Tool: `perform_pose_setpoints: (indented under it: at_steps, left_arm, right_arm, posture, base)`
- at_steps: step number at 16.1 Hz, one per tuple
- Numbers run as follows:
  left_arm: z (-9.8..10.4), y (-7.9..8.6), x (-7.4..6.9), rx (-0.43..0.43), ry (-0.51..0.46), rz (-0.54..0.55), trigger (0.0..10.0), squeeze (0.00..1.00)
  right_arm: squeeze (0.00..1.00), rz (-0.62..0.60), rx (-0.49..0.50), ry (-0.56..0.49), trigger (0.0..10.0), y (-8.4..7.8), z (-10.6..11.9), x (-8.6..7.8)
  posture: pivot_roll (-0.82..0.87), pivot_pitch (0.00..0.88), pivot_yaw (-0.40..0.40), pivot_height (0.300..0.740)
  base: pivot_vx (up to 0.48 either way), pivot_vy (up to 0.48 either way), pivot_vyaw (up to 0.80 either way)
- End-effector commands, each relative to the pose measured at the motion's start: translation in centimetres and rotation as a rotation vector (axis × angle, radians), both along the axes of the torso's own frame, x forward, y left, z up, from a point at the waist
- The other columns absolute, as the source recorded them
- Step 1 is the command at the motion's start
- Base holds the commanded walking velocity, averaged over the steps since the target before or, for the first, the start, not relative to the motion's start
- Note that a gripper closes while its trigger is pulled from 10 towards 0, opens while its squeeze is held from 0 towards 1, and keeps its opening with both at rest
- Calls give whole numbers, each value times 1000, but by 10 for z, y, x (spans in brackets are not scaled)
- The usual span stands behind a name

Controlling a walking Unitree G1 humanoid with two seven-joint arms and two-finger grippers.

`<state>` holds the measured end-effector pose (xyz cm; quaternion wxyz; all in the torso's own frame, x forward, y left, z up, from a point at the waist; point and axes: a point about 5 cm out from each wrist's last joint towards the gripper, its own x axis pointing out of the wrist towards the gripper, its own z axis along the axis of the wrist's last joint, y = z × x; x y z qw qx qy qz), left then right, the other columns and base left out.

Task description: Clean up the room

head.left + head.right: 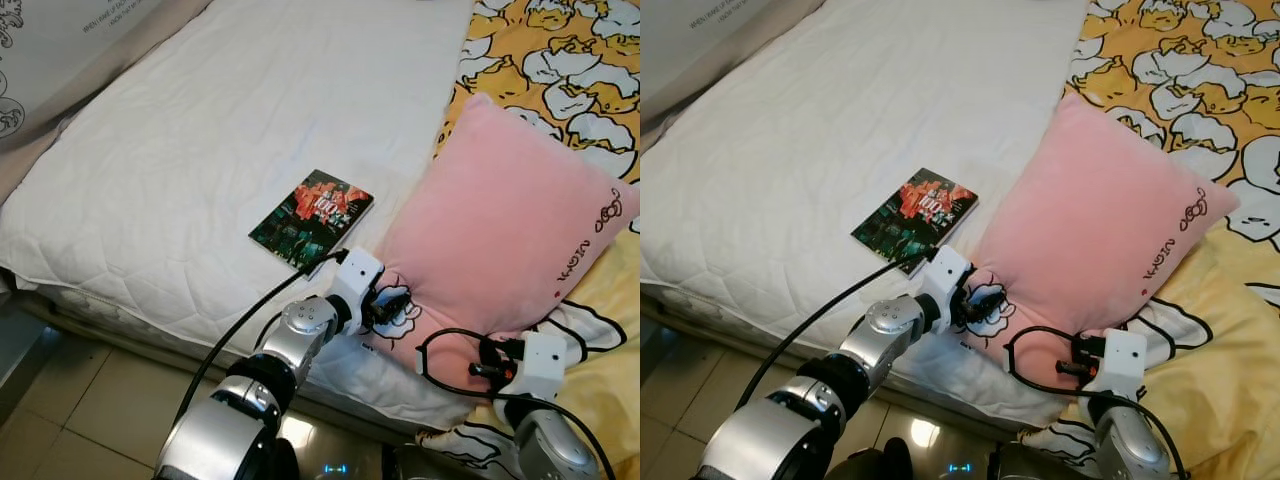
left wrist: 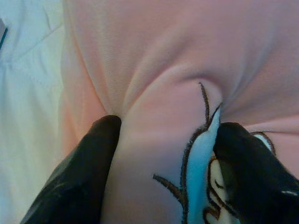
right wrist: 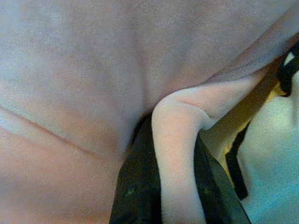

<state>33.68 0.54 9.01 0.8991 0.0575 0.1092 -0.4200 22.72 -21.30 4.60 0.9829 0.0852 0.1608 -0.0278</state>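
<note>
Pink pillow (image 1: 500, 240) lies on the bed (image 1: 200, 150), centre-right of the head frame, long axis running diagonally from lower left up to the right edge. It sits half on the white quilt, half on the yellow cartoon sheet (image 1: 560, 60).

Both arms are already on its near, lower edge. Left gripper (image 1: 395, 305) is at the pillow's lower-left corner by the cartoon patch; in the left wrist view the two black fingers (image 2: 84, 172) are partly closed w/ a fold of pink plush bunched between them, so jaws pinching fabric, not fully shut. Right gripper (image 1: 480, 368) is at the lower-middle edge, bottom right of frame; the right wrist view shows a ridge of pink fabric squeezed between its dark fingers (image 3: 135, 186), also closed on the pillow.

Key relation: the pillow extends away and up-right from both jaws, each holding the near edge only, so most of its bulk hangs beyond the grips. Probably a two-handed lift next; the far end would likely sag.

Book (image 1: 312, 218) lies flat on the quilt just left of the pillow corner, near the left wrist but apart from it.
</note>
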Motion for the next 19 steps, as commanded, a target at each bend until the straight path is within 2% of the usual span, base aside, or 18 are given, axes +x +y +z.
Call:
perform_pose_setpoints:
  at_steps: [1, 5, 6, 8, 11, 12, 16, 18, 19]
  left_arm:
    - [-1, -27, -10, 7, 34, -46, 0, 0]
    - [0, -32, -12, 10, 51, -74, 0, 0]
    - [0, -33, -12, -16, 74, -67, 0, 0]
    - [-2, -34, -14, -11, 77, -80, 0, 0]
    - [-5, -31, -15, -21, 84, -67, 0, 0]
    - [-2, -27, -12, -49, 77, -47, 0, 0]
    - [0, -22, -7, -76, 86, -16, 0, 0]
    - [13, -19, 2, -124, 63, 0, 0, 0]
    - [28, -17, 10, -160, 25, 7, 0, 0]
  right_arm:
    - [0, 25, 27, 109, 0, 9, -22, -11]
    - [0, 46, 33, 101, 0, 16, -22, 1]
    - [0, 41, 31, 96, 0, 15, -22, 4]
    - [0, 30, 28, 93, 0, 12, -22, 7]
    - [0, 7, 35, 60, 0, 10, -19, 19]
    - [0, -16, 55, 40, 0, 9, -17, 25]
    - [0, -37, 96, 43, 0, 12, -23, 35]
    - [0, -59, 103, 9, 0, 12, -15, 45]
    - [0, -52, 95, -52, 0, 13, 1, 56]
  posture:
    - [-120, 223, 80, 727]
    - [-118, 189, 80, 727]
    - [-118, 182, 85, 727]
    - [-117, 176, 89, 727]
    - [-121, 129, 108, 727]
    - [-115, 102, 118, 727]
    - [-96, 65, 132, 727]
    - [-83, 25, 138, 727]
    - [-79, 0, 141, 727]
  base:
    - [0, 0, 0]
    - [0, 0, 0]
    - [0, 0, 0]
    - [0, 0, 0]
    - [0, 0, 0]
    - [0, 0, 0]
    - [0, 0, 0]
    - [0, 0, 0]
    - [0, 0, 0]
